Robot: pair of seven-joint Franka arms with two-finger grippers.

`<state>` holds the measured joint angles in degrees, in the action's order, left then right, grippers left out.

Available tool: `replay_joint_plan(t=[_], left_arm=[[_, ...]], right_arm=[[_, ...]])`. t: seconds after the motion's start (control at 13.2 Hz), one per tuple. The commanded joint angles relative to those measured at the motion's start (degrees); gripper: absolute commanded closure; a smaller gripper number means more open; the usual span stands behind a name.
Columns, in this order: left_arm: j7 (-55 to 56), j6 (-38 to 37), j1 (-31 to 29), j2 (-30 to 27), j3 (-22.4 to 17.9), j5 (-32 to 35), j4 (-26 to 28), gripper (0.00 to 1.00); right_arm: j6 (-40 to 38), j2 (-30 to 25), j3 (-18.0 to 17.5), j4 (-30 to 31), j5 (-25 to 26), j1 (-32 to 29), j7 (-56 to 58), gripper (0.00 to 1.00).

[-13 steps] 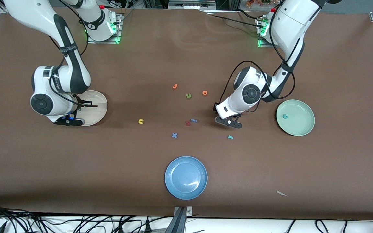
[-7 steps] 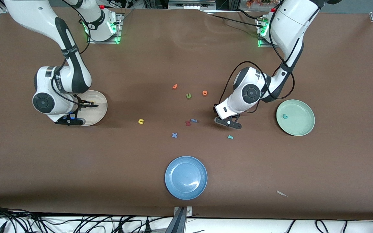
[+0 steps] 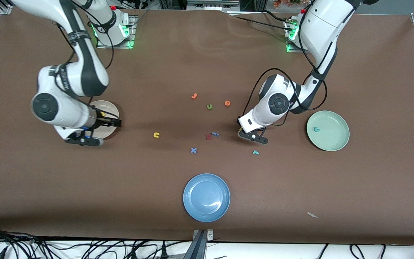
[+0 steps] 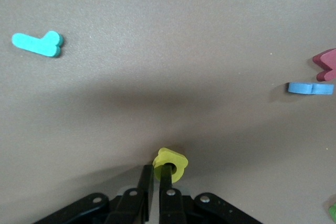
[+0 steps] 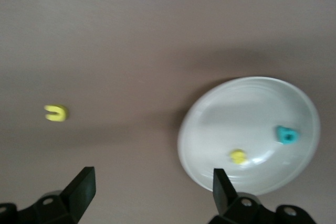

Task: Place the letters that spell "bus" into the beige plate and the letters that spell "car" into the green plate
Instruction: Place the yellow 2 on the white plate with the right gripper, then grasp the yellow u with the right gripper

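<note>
Front view has the brown table point(image 3: 372, 180) carrying three plates: the blue plate point(image 3: 206, 197) nearest the camera, the green plate point(image 3: 328, 130) at the left arm's end with the teal "c" point(image 3: 316, 129) in it, and the beige plate point(image 3: 108, 108) at the right arm's end, partly under the right arm. Right gripper point(image 5: 149, 190) hangs over the beige plate's edge, fingers spread wide and empty; its wrist view shows the yellow "s" point(image 5: 239, 156) and teal-blue "b" point(image 5: 286, 135) lying in that plate. Left gripper point(image 4: 155, 182) is down at the table, fingers pinched together on the yellow "a" point(image 4: 171, 163). Yellow "u" point(image 3: 156, 135) sits loose mid-table; the teal "r" point(image 3: 255, 152) lies just beside the left gripper, nearer the camera.
</note>
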<state>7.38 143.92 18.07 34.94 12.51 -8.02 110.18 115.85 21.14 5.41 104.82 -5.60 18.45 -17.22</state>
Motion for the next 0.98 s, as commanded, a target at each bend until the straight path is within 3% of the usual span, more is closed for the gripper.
replay_joint_plan(t=[0.0,0.15,0.23,0.45,0.91], left_arm=[[-0.70,0.49,0.65,1.54,-0.38,0.81,-0.76,0.94],[-0.17,0.49,0.65,1.45,-0.30,0.46,-0.84,0.58],[0.27,0.49,0.65,1.36,-0.30,0.28,-0.93,0.48],[1.06,0.40,0.73,1.19,-0.30,0.19,-2.25,0.43],[2.90,0.49,3.62,1.62,-0.21,0.19,-2.25,0.41]], right_arm=[[6.46,4.24,-3.47,-0.93,-0.64,0.09,-5.79,0.01],[11.04,7.15,-3.48,-0.85,-0.64,2.19,-7.82,0.01],[13.59,8.29,-3.48,-0.58,-0.64,3.42,-9.05,0.01],[20.80,12.59,-3.39,-0.23,-0.12,8.17,-9.59,0.02],[25.92,15.42,-3.48,1.09,0.24,8.88,-9.58,0.18]])
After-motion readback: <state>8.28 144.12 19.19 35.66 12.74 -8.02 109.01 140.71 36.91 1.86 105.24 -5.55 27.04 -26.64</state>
